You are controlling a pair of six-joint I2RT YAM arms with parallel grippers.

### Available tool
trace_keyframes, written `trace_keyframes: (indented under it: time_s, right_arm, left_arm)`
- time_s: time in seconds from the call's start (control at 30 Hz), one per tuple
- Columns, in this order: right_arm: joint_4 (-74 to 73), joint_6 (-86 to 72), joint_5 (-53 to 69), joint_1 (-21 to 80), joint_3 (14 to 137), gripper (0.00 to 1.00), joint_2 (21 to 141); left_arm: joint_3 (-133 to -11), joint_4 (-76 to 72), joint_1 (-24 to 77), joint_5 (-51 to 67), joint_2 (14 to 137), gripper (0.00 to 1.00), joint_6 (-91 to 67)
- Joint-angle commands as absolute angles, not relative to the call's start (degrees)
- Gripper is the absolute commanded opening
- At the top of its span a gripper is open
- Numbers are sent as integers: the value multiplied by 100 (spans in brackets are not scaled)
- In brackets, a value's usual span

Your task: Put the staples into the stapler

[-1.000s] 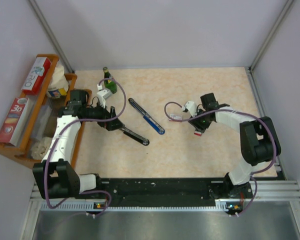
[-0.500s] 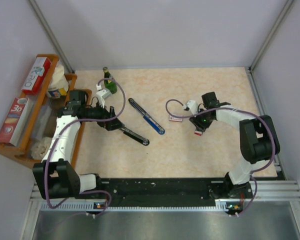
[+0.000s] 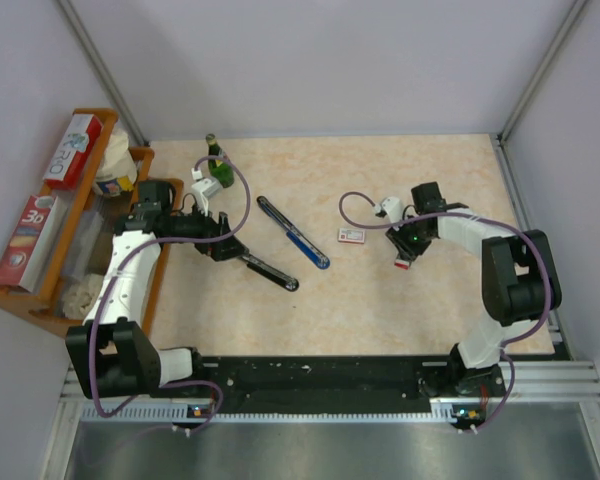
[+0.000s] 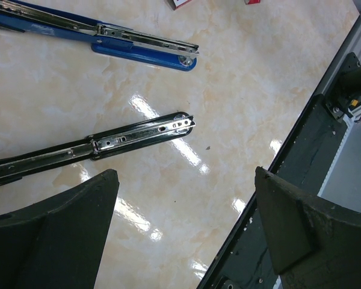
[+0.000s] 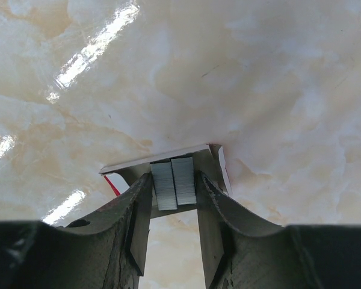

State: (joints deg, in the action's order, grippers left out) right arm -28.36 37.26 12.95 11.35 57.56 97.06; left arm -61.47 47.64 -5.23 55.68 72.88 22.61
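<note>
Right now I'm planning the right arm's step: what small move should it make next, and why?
Probably close the right gripper firmly, then lift. Its fingers closely flank the staples lying on the table, but firm contact isn't clear.

The table [image 3: 430, 160] is cream with pale orange marbling. The stapler [image 3: 293, 233] is blue and silver, a second stapler [image 3: 270, 271] black. The staples [image 5: 173, 182] are grey, their tray [image 5: 162, 159] white, apparently red-edged.

Left pincer [image 4: 185, 174] spread wide, right pincer [image 5: 173, 178] nipping staples [image 5: 182, 173]
</note>
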Motion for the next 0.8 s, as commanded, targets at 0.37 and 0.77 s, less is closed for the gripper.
trace_keyframes:
  time_s: [0.37,0.77]
  right_arm:
    - [-2628,3612,958,1028,5871,32,9598]
    - [-2470,3472,984,914,5854,33,9352]
  left_arm:
    - [-6082,4623,-589,5810,7260,99,2320]
    - [-6064,4605,-606,5836,7277,99,2312]
